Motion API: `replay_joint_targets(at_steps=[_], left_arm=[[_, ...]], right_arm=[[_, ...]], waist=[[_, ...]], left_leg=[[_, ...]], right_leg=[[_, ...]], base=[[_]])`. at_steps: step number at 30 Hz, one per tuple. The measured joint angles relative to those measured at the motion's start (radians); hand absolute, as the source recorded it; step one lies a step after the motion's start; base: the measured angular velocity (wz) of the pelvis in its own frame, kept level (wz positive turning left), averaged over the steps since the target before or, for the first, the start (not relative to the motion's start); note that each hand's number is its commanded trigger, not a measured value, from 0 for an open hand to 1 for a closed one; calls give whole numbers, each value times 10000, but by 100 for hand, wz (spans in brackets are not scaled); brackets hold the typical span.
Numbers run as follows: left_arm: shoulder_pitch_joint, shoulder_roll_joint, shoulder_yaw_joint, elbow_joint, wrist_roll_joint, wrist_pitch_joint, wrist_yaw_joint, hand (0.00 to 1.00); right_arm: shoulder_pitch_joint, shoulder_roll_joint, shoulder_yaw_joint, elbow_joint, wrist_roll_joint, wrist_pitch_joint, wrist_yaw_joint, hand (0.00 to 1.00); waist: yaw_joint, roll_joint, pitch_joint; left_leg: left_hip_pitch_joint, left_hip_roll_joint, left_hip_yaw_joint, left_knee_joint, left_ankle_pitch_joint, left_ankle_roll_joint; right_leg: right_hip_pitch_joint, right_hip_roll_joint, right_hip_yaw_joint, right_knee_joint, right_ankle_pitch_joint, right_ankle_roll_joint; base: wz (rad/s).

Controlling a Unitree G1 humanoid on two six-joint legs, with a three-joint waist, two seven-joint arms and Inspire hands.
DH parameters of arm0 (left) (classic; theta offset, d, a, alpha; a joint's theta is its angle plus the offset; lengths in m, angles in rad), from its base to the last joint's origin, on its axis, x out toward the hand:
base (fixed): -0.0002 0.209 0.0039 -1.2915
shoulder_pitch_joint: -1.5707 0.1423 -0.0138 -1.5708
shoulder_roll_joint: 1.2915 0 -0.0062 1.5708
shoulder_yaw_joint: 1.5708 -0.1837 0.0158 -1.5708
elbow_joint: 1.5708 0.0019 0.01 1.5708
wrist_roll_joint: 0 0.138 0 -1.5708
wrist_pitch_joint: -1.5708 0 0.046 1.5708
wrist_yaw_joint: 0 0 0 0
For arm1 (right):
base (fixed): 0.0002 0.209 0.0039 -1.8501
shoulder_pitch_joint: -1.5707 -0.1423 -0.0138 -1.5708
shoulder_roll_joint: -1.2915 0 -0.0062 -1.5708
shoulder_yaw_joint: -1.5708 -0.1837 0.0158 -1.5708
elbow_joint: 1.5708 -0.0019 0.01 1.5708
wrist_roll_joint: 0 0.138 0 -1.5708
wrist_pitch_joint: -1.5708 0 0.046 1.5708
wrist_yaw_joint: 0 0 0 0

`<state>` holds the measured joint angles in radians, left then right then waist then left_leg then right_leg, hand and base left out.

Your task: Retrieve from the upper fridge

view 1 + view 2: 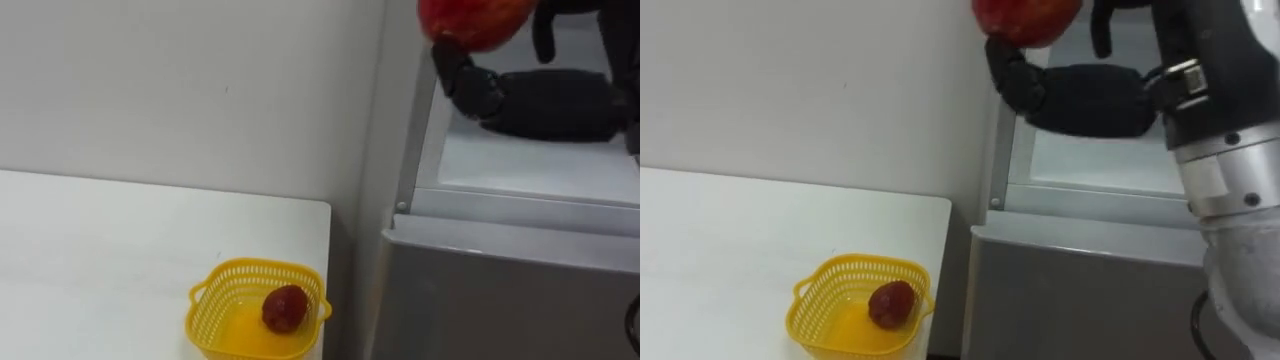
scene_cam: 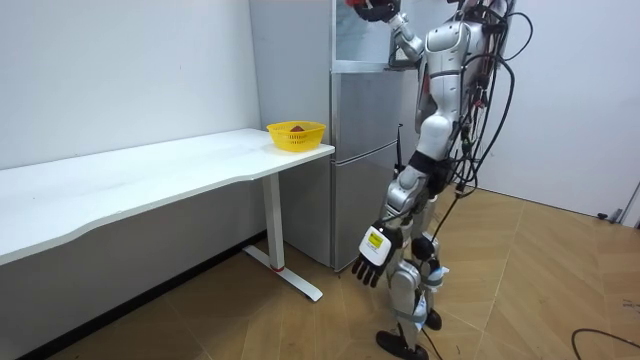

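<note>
Retrieval looks roughly half done: the right hand point(image 1: 1095, 100) has its fingers point(image 1: 462, 72) clasped round a red apple point(image 1: 472, 22) at the open upper fridge point(image 1: 520, 165), with delivery left, perhaps to the yellow basket point(image 1: 215, 275) on the table point(image 1: 100, 250) well below and left of the fingers, which holds one fruit point(image 1: 285, 308), while the left hand point(image 2: 373, 255) hangs with fingers relaxed.

A long white table point(image 2: 150, 170) is set along a plain pale wall point(image 2: 120, 70) and is carried on a white leg point(image 2: 275, 225) with a flat foot. The floor point(image 2: 540, 290) is laid in light brown wood.

Yellow basket point(image 1: 207, 318) holds fruit point(image 1: 285, 308) on table point(image 1: 100, 260).
</note>
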<state>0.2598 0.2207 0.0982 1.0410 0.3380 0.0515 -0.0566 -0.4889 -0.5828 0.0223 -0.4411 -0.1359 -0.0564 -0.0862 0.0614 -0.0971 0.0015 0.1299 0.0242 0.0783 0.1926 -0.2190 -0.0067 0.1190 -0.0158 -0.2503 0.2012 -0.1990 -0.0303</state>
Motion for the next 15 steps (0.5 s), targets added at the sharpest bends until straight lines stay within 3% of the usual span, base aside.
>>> replay_joint_targets(at_steps=[3, 8, 13, 15], left_arm=[[-155, -4, -49, 15, -11, -16, -61, 0], [-324, 62, -55, 9, -17, -166, -46, 0], [-436, 411, -472, 457, -7, -182, 40, 0], [-427, 413, -544, 589, -11, -183, 43, 0]], right_arm=[[-1, 18, 549, -143, -940, -79, 379, 100], [0, 183, 1385, -352, -1915, -89, 1005, 100], [-1, 212, 1751, -336, -1994, -96, 1041, 100], [-2, 222, 1919, -200, -2151, -100, 1043, 100]], waist=[[293, -72, -34], [579, -194, -17], [769, -554, 52], [882, -619, 48]], left_leg=[[45, 4, 16, -18, 2, 1], [16, 1, 3, -94, 5, 2], [-167, -27, -350, -82, 5, 1], [-218, -47, -486, -61, 5, 2]], right_leg=[[1, 3, 15, 40, 1, -1], [19, 6, 11, 49, 1, 0], [23, -11, -303, 40, 2, 2], [26, -28, -426, 38, 2, 3]], base=[[-1], [1], [17], [18]])
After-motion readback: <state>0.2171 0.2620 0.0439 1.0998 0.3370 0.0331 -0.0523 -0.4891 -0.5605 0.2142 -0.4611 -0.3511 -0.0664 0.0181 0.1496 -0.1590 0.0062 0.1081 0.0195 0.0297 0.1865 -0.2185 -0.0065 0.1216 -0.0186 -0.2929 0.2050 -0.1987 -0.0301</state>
